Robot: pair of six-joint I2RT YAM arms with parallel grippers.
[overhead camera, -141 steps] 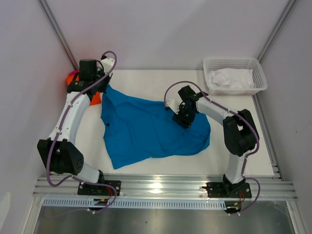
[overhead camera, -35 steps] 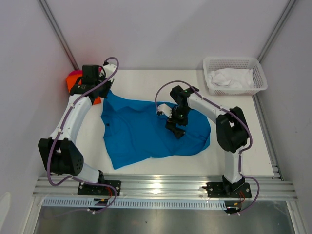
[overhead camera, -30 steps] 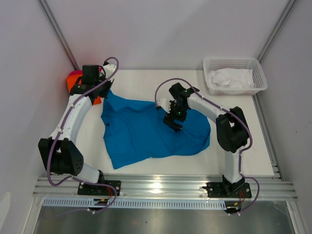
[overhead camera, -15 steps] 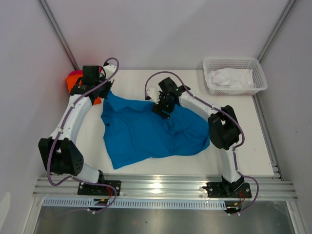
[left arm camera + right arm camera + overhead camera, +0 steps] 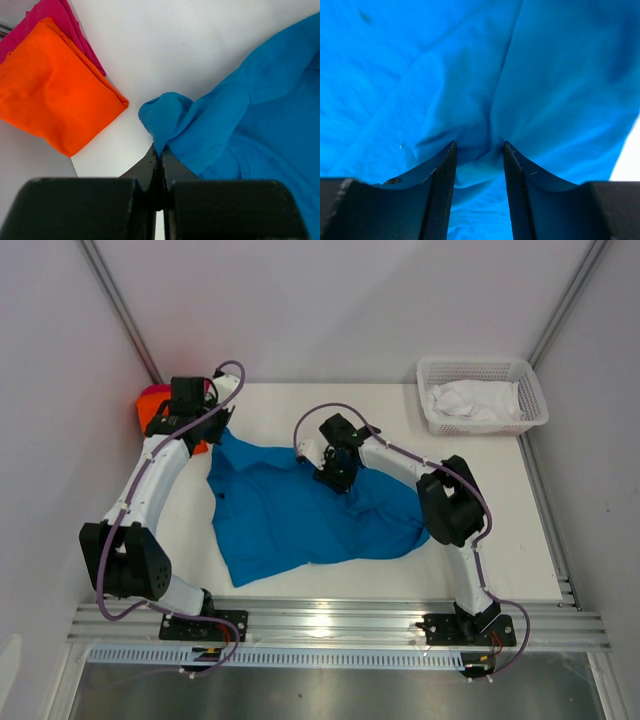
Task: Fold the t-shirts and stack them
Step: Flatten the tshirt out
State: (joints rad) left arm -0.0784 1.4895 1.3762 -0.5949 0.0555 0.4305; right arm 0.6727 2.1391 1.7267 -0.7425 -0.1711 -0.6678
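Spreading across the middle of the white counter (image 5: 500,540), the blue t-shirt (image 5: 300,515) lies rumpled and unfolded, its long axis running from the far left corner towards the near right. Which end carries the collar I cannot tell. The step in hand looks like flattening this shirt before its first fold. The left hand (image 5: 160,155) is closed tight on the shirt's far left corner. The right hand (image 5: 479,147) presses down at the far middle edge, jaws partway apart and straddling a puckered ridge of cloth, not clamped on it as far as the wrist view shows. The next move probably calls for that hand to close, then for both to draw the cloth taut. Just left of the pinched corner sits the folded orange t-shirt (image 5: 55,95), stacked on the pinkish-red t-shirt (image 5: 50,10).
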